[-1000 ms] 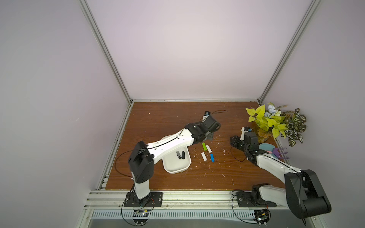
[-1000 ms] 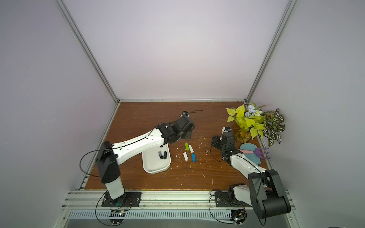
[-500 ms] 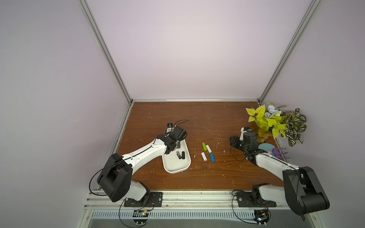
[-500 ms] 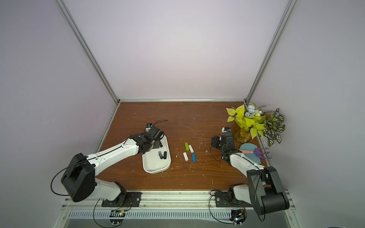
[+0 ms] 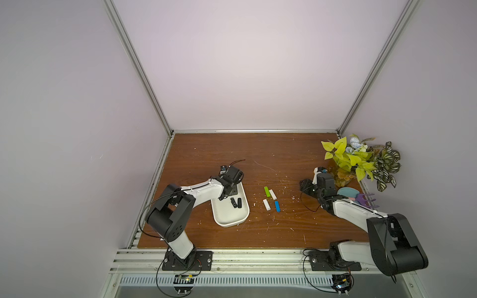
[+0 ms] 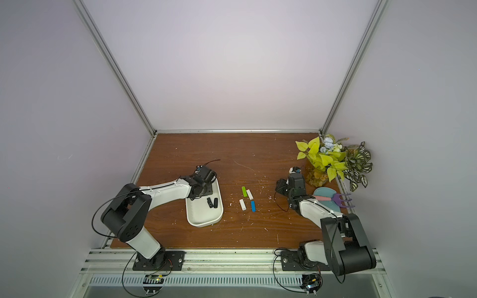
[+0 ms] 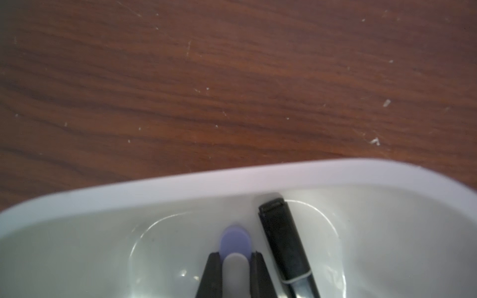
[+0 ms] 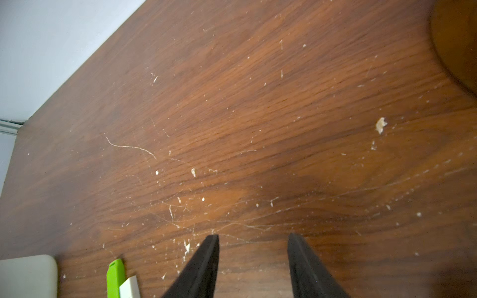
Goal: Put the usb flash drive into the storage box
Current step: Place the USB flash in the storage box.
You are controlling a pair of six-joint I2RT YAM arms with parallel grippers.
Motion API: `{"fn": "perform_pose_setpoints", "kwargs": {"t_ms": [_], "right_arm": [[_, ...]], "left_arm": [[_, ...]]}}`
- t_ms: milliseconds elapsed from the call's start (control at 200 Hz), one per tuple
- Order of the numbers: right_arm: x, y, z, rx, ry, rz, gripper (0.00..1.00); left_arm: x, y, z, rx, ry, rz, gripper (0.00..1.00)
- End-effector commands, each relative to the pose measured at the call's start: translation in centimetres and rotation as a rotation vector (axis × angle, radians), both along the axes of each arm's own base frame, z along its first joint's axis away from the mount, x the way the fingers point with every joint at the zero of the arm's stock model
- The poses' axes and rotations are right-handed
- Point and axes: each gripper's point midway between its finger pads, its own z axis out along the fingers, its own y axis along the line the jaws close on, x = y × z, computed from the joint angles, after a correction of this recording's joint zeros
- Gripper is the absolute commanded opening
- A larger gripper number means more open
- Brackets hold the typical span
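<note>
Wood-grain tabletop point(image 5: 258, 154), flecked with pale crumbs, is spread beneath both pincers. Directly under the left pincer point(image 7: 235, 255) the storage box point(image 7: 232, 183) is seen, a shallow white tray whose rim runs just ahead of the fingertips point(image 7: 214, 258). The right pincer point(image 8: 253, 236) is seen partly spread with nothing between its jaws, well apart from the box. The left pincer is closed tight on the usb flash drive point(image 7: 235, 240), a small stick whose lilac rounded end juts past the fingertips while a pale grey-white part is pinched between them. The drive is thus held over the inside of the box and is not yet released. Whether the box floor is touched cannot be told. Just beside one finger a black stick point(image 7: 284, 245) is laid on the box floor. Off to one side of the right pincer a green stick point(image 8: 114, 277) and a white stick point(image 8: 130, 287) are laid touching on the wood.

The drive is judged light, stiff and smooth-shelled, so it could slip or twist if pinched near an end; it is best taken across its narrow sides at mid-length. Little harm is expected from a short drop. No brand, label or writing can be read on anything.
</note>
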Motion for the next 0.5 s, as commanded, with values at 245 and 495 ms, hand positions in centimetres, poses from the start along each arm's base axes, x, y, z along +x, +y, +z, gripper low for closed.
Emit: {"fn": "perform_pose_setpoints", "kwargs": {"t_ms": [245,495], "right_arm": [[0.8,0.4,1.0,0.005,-0.033,0.014,0.49],[0.8,0.5,0.8,0.006,-0.028,0.019,0.49]], "left_arm": [[1.9,-1.6,-0.4,-0.071,-0.014,-0.017,0.03],[1.6,-1.9,-0.2,-0.095,-0.019,-0.032,0.03]]}}
